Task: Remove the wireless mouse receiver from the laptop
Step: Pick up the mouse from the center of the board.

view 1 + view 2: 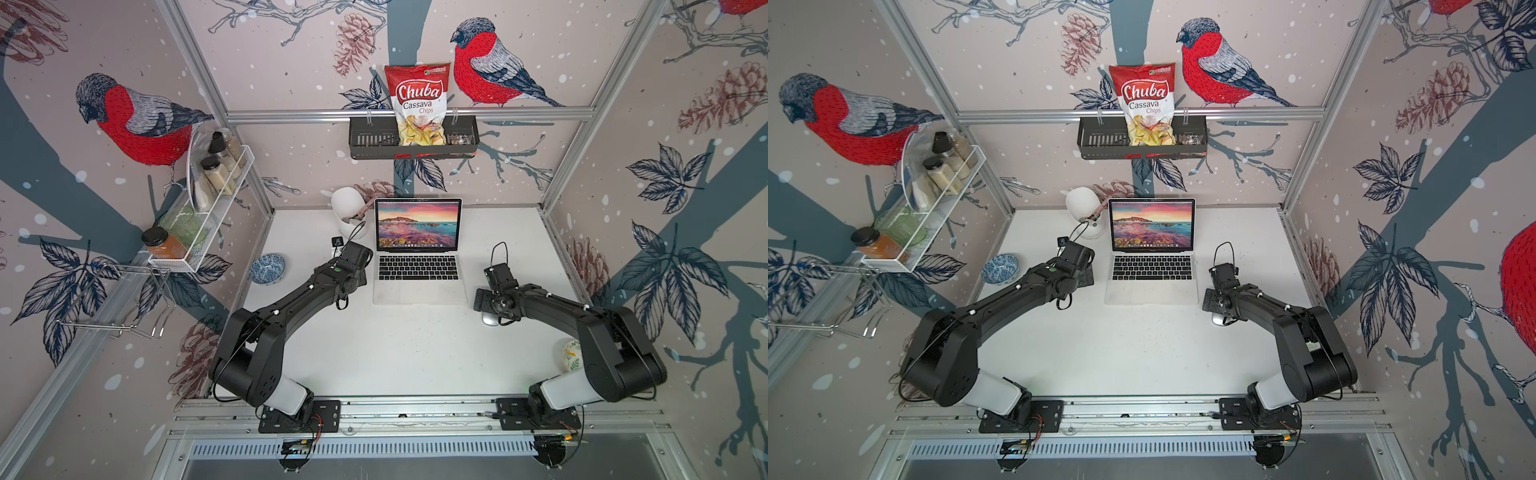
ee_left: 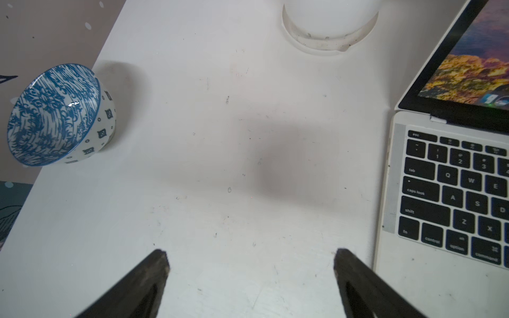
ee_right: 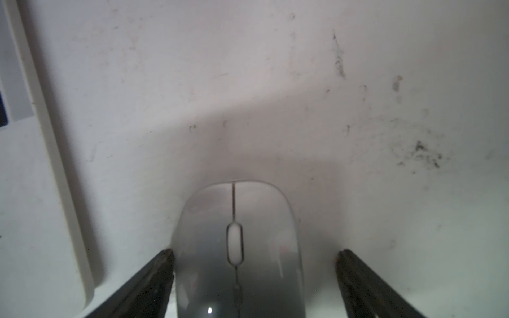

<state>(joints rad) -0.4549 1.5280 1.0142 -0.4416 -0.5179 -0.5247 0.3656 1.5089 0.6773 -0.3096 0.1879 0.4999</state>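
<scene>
The silver laptop (image 1: 417,286) stands open in the middle of the white table, its screen showing a sunset seashore. The wireless mouse receiver shows in no view. The silver-grey wireless mouse (image 1: 489,319) lies right of the laptop, mostly under my right wrist. In the right wrist view the mouse (image 3: 237,247) sits between the fingers of my right gripper (image 3: 254,256), which is open. One fingertip (image 3: 165,261) is right at the mouse's side; the other is well apart. My left gripper (image 2: 249,256) is open over bare table beside the laptop's left edge (image 2: 385,192).
A blue patterned bowl (image 1: 268,268) sits by the left wall. A white rounded pot (image 1: 348,210) stands behind the left arm, beside the screen. A patterned cup (image 1: 570,354) is half hidden by the right arm. Wall racks hold jars and a chips bag (image 1: 417,104).
</scene>
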